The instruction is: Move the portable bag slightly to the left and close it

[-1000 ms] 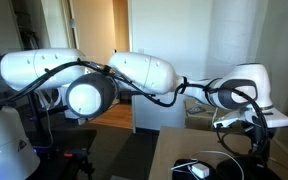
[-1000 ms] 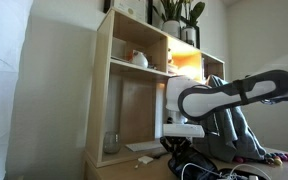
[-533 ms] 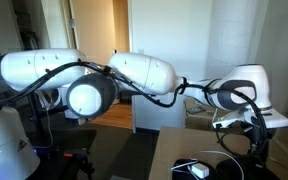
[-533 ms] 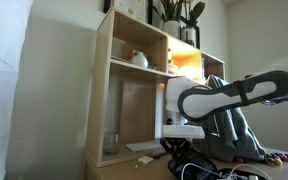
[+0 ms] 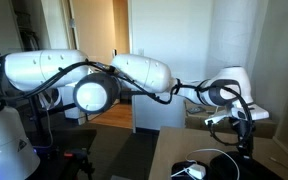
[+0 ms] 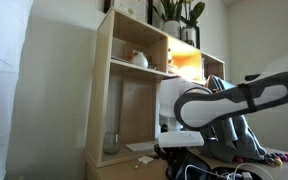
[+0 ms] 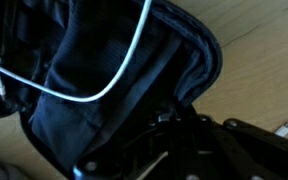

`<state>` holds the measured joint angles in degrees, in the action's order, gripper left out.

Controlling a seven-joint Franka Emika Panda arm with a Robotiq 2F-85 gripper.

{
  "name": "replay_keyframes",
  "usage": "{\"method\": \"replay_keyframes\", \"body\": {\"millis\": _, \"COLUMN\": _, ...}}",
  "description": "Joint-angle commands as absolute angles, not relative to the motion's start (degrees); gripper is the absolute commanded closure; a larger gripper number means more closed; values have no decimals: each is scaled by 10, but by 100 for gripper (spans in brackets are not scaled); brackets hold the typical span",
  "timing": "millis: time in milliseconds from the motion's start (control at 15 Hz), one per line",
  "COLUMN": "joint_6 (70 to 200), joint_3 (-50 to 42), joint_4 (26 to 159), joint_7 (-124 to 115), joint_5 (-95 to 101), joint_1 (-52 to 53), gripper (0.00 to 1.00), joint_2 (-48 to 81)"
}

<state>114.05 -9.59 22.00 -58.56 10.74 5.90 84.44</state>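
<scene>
From where I stand the room is pale-walled, with a doorway point(image 5: 121, 55) opening onto a wooden floor behind the long white arm point(image 5: 134, 72). The arm reaches across to a light wood tabletop point(image 7: 259, 70). In an exterior view a tall wooden shelf unit point(image 6: 102, 90) rises at the back of the tabletop. It has leafy potted plants point(image 6: 179, 14) on top and one compartment point(image 6: 184, 62) glowing warm. A small white-and-orange item point(image 6: 137, 58) sits in an upper compartment, and a clear jar point(image 6: 111, 143) stands lower down. The portable bag point(image 7: 94, 70) lies flat on the tabletop directly beneath the wrist, its mouth gaping. The inside is dark, and a white cord point(image 7: 114, 88) loops across the opening. The fingers point(image 5: 243, 140) are drawn fully together, down at the bag's rim. I cannot tell whether any fabric is caught between them.
</scene>
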Motion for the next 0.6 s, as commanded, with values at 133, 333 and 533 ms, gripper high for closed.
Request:
{"method": "replay_keyframes", "body": {"millis": 133, "joint_6": 1128, "joint_3": -116, "joint_4": 232, "joint_7": -568, "joint_5": 147, "joint_1": 98, "gripper": 99, "joint_2": 846}}
{"method": "replay_keyframes", "body": {"millis": 333, "joint_6": 1129, "joint_3": -114, "joint_4": 239, "joint_7": -559, "joint_5": 162, "joint_1": 108, "gripper": 99, "joint_2": 848}}
{"method": "replay_keyframes", "body": {"millis": 533, "joint_6": 1136, "joint_3": -104, "joint_4": 238, "joint_7": -574, "joint_5": 159, "joint_1": 105, "gripper": 99, "joint_2": 849}}
